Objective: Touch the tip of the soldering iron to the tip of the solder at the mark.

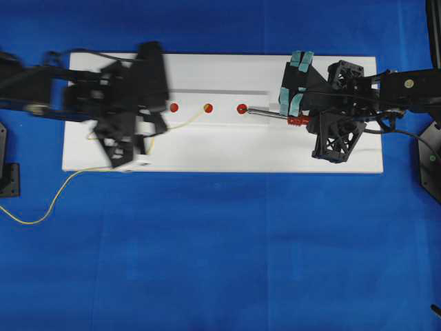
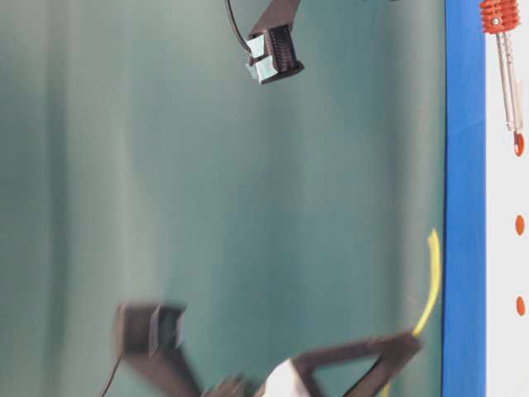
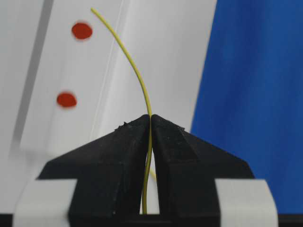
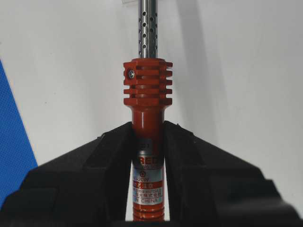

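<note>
**Yellow solder still short of the mark where the iron waits**

Yellow wire is what I watch most now. My left gripper (image 3: 150,124) is closed tight on the solder (image 3: 135,71), and the free end of it curves forward above the white board (image 1: 227,155). In the overhead view this end reaches about to the middle red dot (image 1: 207,107), not to the right one. The rest of the wire hangs off the board onto the blue cloth (image 1: 220,255).

My right gripper (image 4: 147,137) is clamped around the orange-red handle of the soldering iron (image 4: 147,94). From above, the iron's tip lies at the right red dot (image 1: 242,108), which I take as the mark.

So I judge the iron is placed and the step in hand is bringing the solder to it. The left arm looks blurred, so it is in motion. Next I need to carry the wire tip to the right, to that dot, and lower it gently until the two tips meet. The wire is thin and springy, so its end may wander.
</note>
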Robot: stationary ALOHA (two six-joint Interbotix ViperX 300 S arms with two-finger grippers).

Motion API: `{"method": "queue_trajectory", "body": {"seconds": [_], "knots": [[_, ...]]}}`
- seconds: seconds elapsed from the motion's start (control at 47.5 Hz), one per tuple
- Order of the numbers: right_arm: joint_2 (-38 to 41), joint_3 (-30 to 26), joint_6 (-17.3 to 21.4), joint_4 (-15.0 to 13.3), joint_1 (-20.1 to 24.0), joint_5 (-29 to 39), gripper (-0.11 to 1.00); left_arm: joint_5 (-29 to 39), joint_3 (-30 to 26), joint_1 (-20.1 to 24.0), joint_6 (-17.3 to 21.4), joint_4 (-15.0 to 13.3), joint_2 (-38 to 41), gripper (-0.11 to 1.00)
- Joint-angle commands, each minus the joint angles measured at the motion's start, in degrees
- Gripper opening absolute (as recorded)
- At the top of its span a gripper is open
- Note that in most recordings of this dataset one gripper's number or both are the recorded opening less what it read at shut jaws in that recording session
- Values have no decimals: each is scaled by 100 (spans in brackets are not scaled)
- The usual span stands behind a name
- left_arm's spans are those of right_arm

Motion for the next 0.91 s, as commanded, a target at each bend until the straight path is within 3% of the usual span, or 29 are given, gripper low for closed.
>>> {"method": "queue_trajectory", "body": {"seconds": [0.0,0.274,0.695,0.885], "knots": [[-62,-114,0,0,9,-35,6,-123,229,-18,-62,9,-466,2],[-141,-132,0,-26,0,-70,6,-448,598,-18,-193,9,-791,2],[-1986,677,70,-26,0,-237,6,-448,677,-18,-202,9,-879,2],[-2312,940,193,-26,9,-466,6,-510,686,-26,-202,0,-870,2]]}}
